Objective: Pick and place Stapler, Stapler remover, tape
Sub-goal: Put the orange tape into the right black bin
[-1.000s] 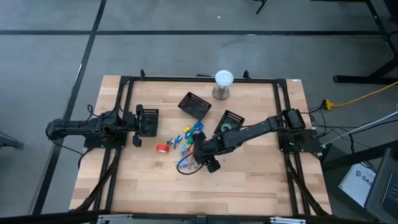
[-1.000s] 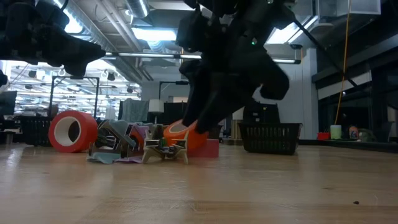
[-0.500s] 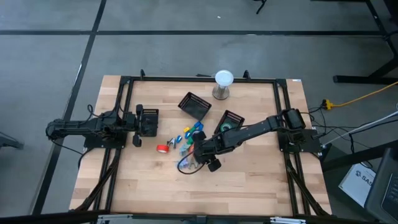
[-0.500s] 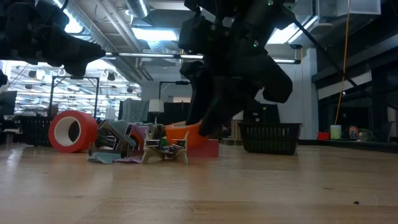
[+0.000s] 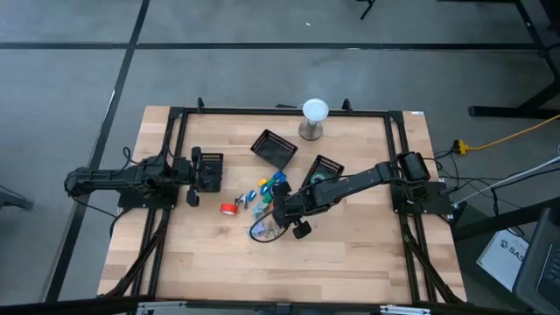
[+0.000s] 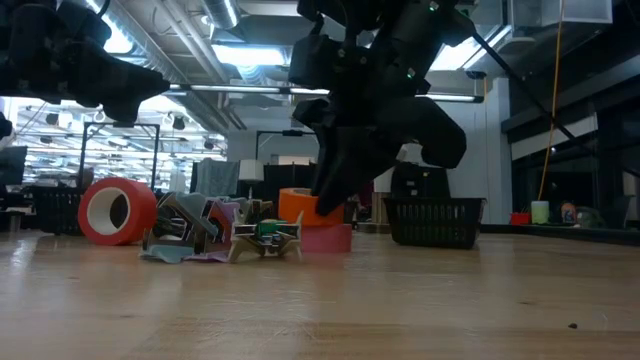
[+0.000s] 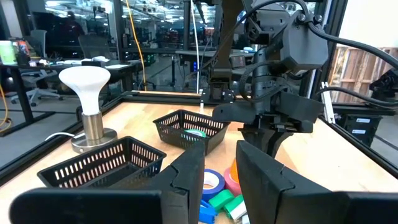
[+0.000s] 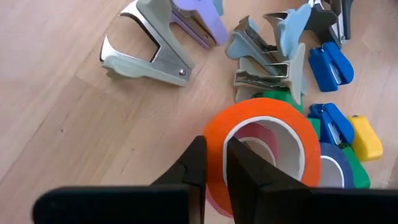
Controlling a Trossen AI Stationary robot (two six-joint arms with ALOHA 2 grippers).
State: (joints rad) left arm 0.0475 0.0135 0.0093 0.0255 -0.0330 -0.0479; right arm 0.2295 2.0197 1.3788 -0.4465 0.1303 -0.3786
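Wooden tabletop (image 5: 350, 254), orange tape roll (image 8: 264, 134) pinched, hole facing up

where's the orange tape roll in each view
High view: hidden under the right gripper at the pile's near edge.
Low view: orange tape roll at centre, lifted above a pink roll.
Left wrist view: orange sliver below the right arm.
Right wrist view: roll pinched on its wall by the fingers.
Shared landmark: black basket.
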